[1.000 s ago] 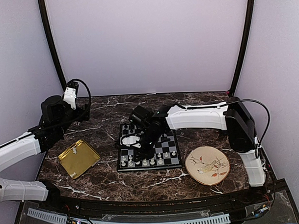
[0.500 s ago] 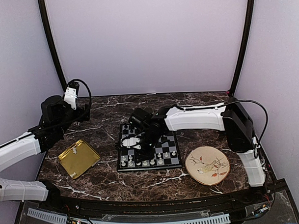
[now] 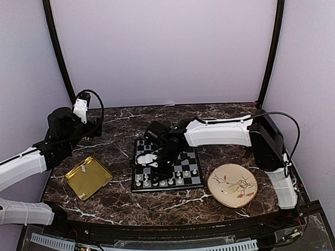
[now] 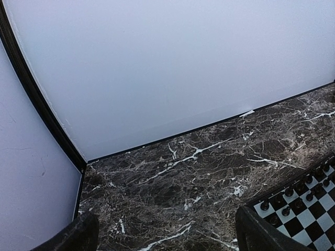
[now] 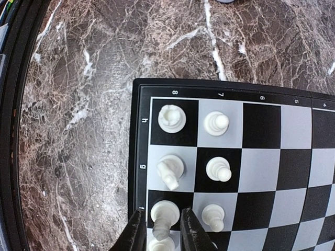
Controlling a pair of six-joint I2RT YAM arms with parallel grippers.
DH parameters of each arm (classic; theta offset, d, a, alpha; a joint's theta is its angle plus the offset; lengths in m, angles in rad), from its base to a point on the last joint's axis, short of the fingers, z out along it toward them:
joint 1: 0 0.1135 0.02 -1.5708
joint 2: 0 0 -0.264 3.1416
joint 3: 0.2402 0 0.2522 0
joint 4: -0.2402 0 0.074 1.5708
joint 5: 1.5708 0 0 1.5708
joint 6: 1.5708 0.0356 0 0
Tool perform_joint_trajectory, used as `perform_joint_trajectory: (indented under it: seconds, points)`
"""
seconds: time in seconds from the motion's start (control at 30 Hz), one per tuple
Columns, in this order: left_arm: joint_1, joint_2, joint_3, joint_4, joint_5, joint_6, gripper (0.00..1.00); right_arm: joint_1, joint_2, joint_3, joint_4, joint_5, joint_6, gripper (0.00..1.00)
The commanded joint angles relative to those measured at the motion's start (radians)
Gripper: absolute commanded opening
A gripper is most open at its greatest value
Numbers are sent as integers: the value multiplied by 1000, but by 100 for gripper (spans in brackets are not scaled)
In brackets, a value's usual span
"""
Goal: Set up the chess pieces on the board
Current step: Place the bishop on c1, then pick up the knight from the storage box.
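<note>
Right gripper point(image 5: 163, 212) stands slightly spread around a tiny white plastic chessman point(image 5: 163, 220), upright on an edge square of the black-and-grey chequered board point(image 5: 137, 157). Withdraw straight upward, clear of neighbouring white pieces point(image 5: 216, 124). Left gripper point(image 4: 170, 232) gapes wide, idle.

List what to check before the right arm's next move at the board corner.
1. White piece between the jaws of the right gripper stands on its dark edge square of the board: ok.
2. Jaws let go of that piece: cannot tell; they flank it closely.
3. Neighbouring pawn apart from the jaws: ok, but close, so I'd lift straight up.
4. Corner piece standing in its square: ok.
5. Left gripper open, empty, over bare table, off the board: ok.
</note>
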Motion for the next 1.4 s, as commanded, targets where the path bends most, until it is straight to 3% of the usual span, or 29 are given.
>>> perform_joint_trajectory:
  seconds: [0.0, 0.1, 0.23, 0.33, 0.43, 0.6, 0.67, 0.77, 0.9, 1.37]
  points:
    - [3, 19, 23, -52, -41, -21, 95, 8, -30, 34, -14, -5, 8, 25]
    - [3, 61, 97, -175, -103, -103, 98, -5, -60, 56, -42, -41, 16, 29]
    - [3, 162, 323, -519, -172, -252, 98, -51, -129, 53, -82, -79, 25, 30]
    - [7, 190, 357, -628, -185, -288, 95, -105, -207, -5, -76, -91, 30, 31]
    - [47, 165, 349, -743, -130, -401, 90, -164, -293, -106, -37, -97, 35, 31]
    - [124, 157, 373, -987, 30, -547, 72, -250, -422, -309, 81, -132, 47, 32]
    - [149, 152, 368, -1053, 48, -586, 71, -285, -450, -376, 128, -157, 56, 32]
    - [224, 127, 322, -1070, 70, -588, 73, -310, -462, -430, 151, -184, 47, 32]
    - [373, 164, 240, -1017, 267, -571, 69, -317, -478, -451, 167, -198, 38, 32]
    - [401, 358, 162, -907, 290, -559, 48, -317, -503, -478, 176, -219, 18, 32]
